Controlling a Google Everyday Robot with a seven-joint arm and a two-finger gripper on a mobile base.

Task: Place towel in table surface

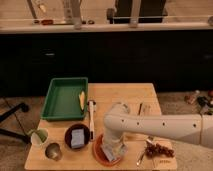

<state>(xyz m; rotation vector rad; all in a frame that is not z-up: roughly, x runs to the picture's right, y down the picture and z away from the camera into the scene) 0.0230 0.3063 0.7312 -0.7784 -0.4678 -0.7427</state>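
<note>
A grey-blue towel (111,151) lies bunched in an orange-red plate (100,156) at the front of the wooden table (125,95). My white arm reaches in from the right and bends down over the plate. My gripper (116,145) is down at the towel, its tip hidden behind the arm's wrist.
A green tray (62,100) with a yellow item (82,98) sits at the left. A dark bowl with a blue sponge (77,137), a metal cup (53,151), a white cup with a green item in it, a black-handled utensil (91,117), grapes (158,149) and a fork (145,152) lie around the plate.
</note>
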